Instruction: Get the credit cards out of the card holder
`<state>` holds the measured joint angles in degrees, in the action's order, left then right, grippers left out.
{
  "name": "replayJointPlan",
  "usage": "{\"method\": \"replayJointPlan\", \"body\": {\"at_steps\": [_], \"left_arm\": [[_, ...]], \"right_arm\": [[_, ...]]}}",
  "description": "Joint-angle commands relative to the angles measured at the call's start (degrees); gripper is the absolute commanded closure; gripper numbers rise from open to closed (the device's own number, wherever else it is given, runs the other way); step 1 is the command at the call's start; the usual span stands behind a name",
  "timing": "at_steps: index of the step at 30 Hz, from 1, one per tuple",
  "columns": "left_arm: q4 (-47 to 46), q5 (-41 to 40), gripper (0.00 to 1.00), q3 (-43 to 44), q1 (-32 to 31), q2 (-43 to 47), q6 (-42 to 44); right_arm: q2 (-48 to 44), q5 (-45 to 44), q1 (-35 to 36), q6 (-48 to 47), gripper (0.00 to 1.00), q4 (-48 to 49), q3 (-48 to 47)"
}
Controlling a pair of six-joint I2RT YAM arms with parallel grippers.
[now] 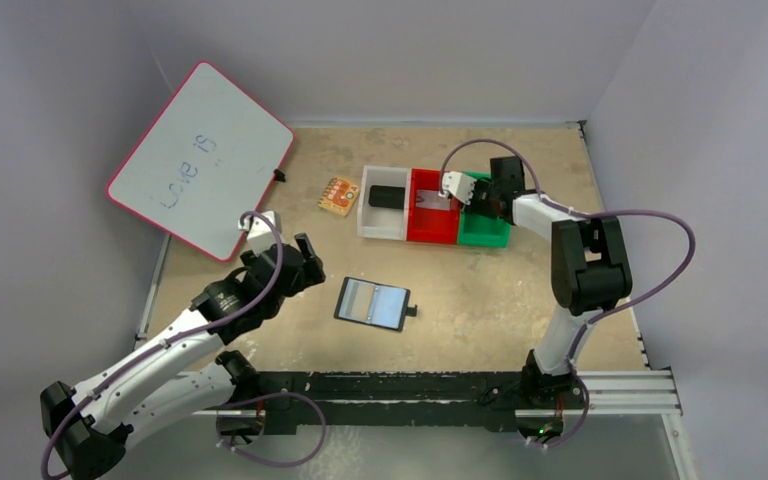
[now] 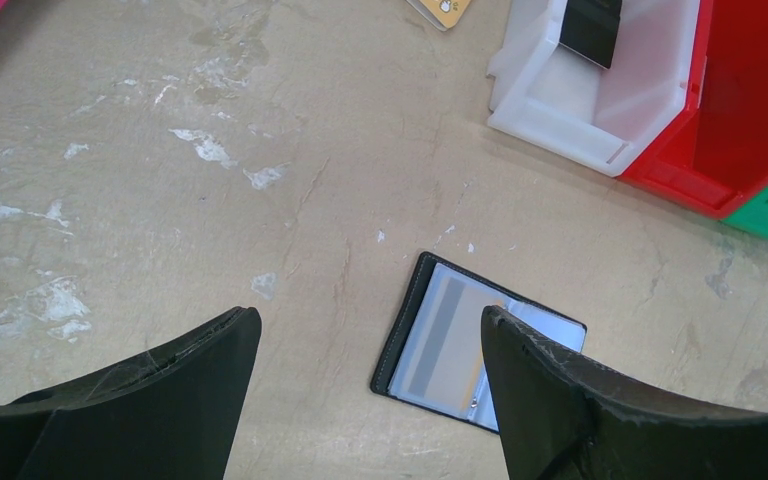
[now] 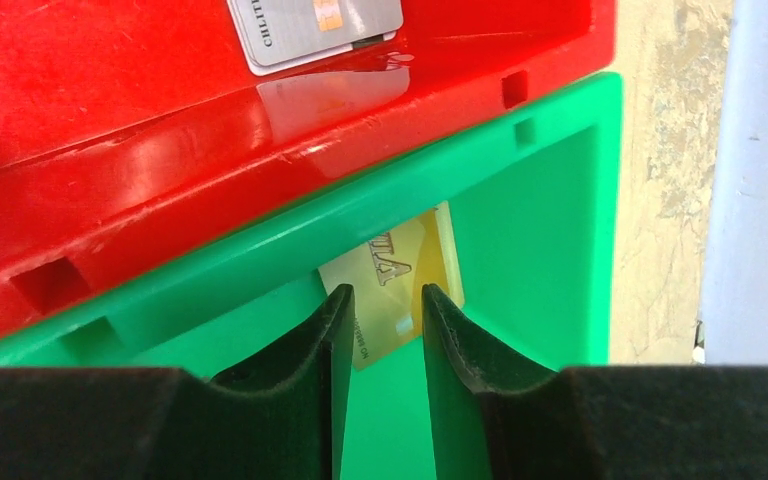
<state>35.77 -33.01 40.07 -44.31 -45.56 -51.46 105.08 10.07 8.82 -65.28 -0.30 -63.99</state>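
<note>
Card holder [image 1: 372, 303] is lying open and flat around the middle of the surface [image 1: 490, 300], pale inner faces up, with its short strap tab poking out the right side. Going from the left: a pink-rimmed whiteboard [image 1: 200, 160] leans against the wall. Below it the left arm [image 1: 170, 345] reaches in with its jaws spread wide and nothing in them, hanging over the surface just beside the holder. Further back there's an orange patterned square [image 1: 339, 195], then three bins touching in a row. The white bin [image 1: 380, 225] has a black block [image 1: 387, 196] in it. The red bin [image 1: 430, 232] has the silver-grey card [image 3: 315, 25] lying inside, and the green bin [image 1: 490, 235] has the gold card [image 3: 390, 270]. The right arm [image 1: 585, 260] hangs over that green bin with its jaws only a narrow gap apart, not clamped on anything. The tips are right by the gold card, but I can't tell if they touch it.
</note>
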Motion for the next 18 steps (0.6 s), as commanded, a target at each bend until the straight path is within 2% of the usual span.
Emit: {"method": "replayJointPlan", "body": {"at_steps": [1, 5, 7, 9, 10, 11, 12, 13, 15, 16, 18], "left_arm": [[-0.2, 0.3, 0.19, 2.0, 0.0, -0.4, -0.5], [-0.6, 0.4, 0.19, 2.0, 0.0, -0.9, -1.2], [-0.8, 0.1, 0.19, 1.9, 0.0, -1.3, -1.7], [-1.1, -0.2, 0.19, 1.8, 0.0, -1.8, -2.1], [-1.4, -0.3, 0.19, 1.6, 0.0, -2.3, -2.2], [-1.6, -0.5, 0.19, 1.6, 0.0, -2.7, -2.3], [-1.7, -0.7, 0.19, 1.7, 0.0, -3.3, -2.5], [-1.6, -1.1, 0.19, 1.8, 0.1, -4.0, -2.6], [-1.2, -2.0, 0.19, 2.2, 0.2, -5.3, -2.9], [-0.9, -2.3, 0.19, 2.7, 0.3, -5.9, -2.9], [-0.9, -2.4, 0.17, 3.3, 1.0, -6.7, -2.7]], "right_arm": [[-6.1, 1.8, -0.3, 3.7, 0.66, 0.3, -2.0], [-16.0, 4.0, 0.4, 12.4, 0.67, 3.5, -1.6], [-23.5, 7.3, 1.3, 18.9, 0.62, 8.3, 1.3], [-30.2, 6.6, 1.7, 33.2, 0.53, 17.6, 5.7], [-32.8, 6.2, 1.7, 42.0, 0.52, 21.0, 6.9], [-34.4, 6.1, 1.7, 50.9, 0.47, 21.2, 7.6], [-35.4, 6.6, 1.7, 58.7, 0.38, 19.8, 7.7], [-35.7, 8.7, 1.7, 70.4, 0.25, 17.0, 7.2], [-35.1, 19.3, 1.5, 81.8, 0.18, 12.5, 6.1], [-34.8, 22.4, 1.5, 87.3, 0.17, 15.6, 7.4], [-33.8, 32.9, 1.5, 102.6, 0.16, 32.1, 16.1]]}}
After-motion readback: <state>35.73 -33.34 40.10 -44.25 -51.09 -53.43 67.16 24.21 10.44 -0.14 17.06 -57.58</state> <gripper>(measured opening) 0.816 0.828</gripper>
